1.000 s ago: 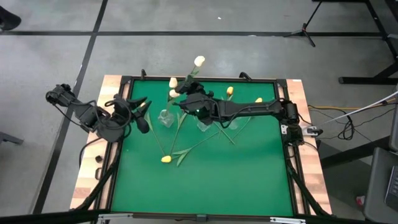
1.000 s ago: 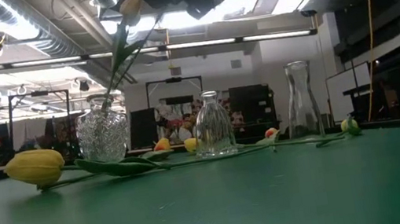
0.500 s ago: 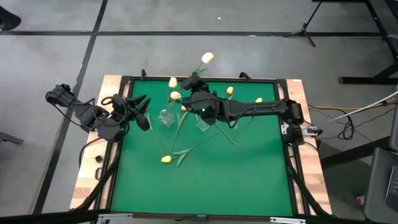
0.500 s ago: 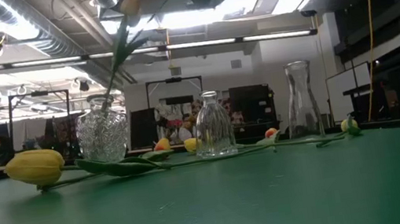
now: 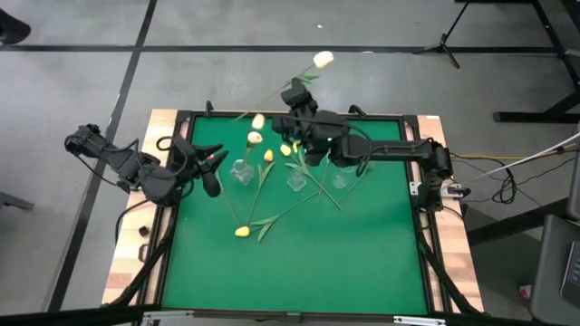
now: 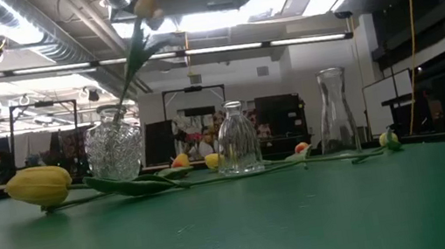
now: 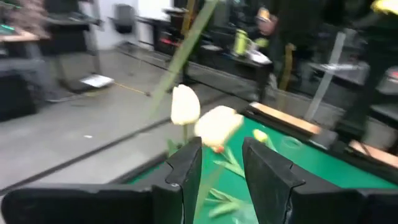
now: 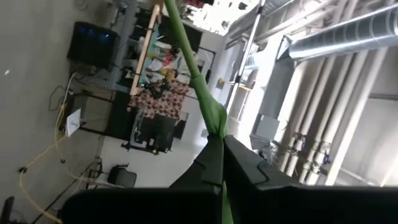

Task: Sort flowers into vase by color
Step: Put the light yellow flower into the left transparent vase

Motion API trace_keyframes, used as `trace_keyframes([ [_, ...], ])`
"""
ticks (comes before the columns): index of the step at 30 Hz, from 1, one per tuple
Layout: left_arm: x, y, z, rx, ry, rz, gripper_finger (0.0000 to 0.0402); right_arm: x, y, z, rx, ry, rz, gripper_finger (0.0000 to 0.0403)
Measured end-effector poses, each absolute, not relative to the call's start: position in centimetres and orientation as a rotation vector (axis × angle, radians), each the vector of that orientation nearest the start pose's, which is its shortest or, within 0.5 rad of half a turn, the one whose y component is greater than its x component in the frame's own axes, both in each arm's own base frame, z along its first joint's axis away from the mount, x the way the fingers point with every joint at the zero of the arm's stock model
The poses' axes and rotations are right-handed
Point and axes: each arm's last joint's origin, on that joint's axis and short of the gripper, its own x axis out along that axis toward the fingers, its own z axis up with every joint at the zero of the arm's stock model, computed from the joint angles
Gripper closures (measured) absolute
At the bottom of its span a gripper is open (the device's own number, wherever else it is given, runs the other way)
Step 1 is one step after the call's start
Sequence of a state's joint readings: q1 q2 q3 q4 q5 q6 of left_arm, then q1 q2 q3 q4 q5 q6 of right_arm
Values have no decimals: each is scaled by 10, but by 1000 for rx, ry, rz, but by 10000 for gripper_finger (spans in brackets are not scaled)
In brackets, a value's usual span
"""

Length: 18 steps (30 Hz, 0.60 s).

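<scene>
My right gripper [image 5: 294,92] is high over the table's far edge, shut on a white tulip [image 5: 323,60] whose head reaches beyond that edge. Three glass vases [image 5: 241,172] [image 5: 296,179] [image 5: 340,177] stand in a row; in the low view they are a cut-glass vase [image 6: 113,145], a small bottle [image 6: 236,138] and a carafe [image 6: 336,112]. A tulip stem stands in the cut-glass vase, its head [image 6: 145,5] high up. A yellow tulip [image 5: 242,232] lies on the mat. My left gripper [image 5: 215,170] waits open, left of the vases. My right gripper pinches the white tulip's green stem [image 8: 210,115] between its two fingers, some way below the head. The fingers lie across the stem. The tulip is lifted clear of the table and tilted, with the head [image 5: 323,60] past the far edge and the lower stem [image 5: 254,110] trailing leftward.
More yellow heads [image 5: 268,156] [image 5: 285,149] and crossing stems and leaves [image 5: 290,210] lie around the vases. The green mat [image 5: 299,272] has a raised dark frame [image 5: 172,226]. The left wrist view shows two pale heads [image 7: 185,104] [image 7: 217,124] ahead of my left gripper [image 7: 221,149].
My right gripper has risen and moved toward the far edge, out of the top of the low view, keeping hold of the white tulip. The tulip's head has swung up and to the right, beyond the table's far edge.
</scene>
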<state>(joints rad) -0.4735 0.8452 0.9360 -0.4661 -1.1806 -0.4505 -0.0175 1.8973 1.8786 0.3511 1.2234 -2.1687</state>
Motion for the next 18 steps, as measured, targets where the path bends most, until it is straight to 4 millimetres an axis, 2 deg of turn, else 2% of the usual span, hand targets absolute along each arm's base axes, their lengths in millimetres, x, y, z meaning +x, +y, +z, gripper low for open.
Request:
trace_keyframes([
  [5, 162, -38, 359, -170, 135, 571, 288, 426, -28, 432, -1719, 1086, -890, 398],
  [9, 162, -26, 362, -138, 145, 537, 288, 429, -17, 426, -1767, 1066, -819, 398],
  [13, 146, -12, 375, -153, 79, 515, 288, 430, -4, 425, -1789, 1039, -788, 398],
  [18, 111, 1, 391, -217, -32, 480, 288, 431, 11, 425, -1839, 947, -731, 398],
])
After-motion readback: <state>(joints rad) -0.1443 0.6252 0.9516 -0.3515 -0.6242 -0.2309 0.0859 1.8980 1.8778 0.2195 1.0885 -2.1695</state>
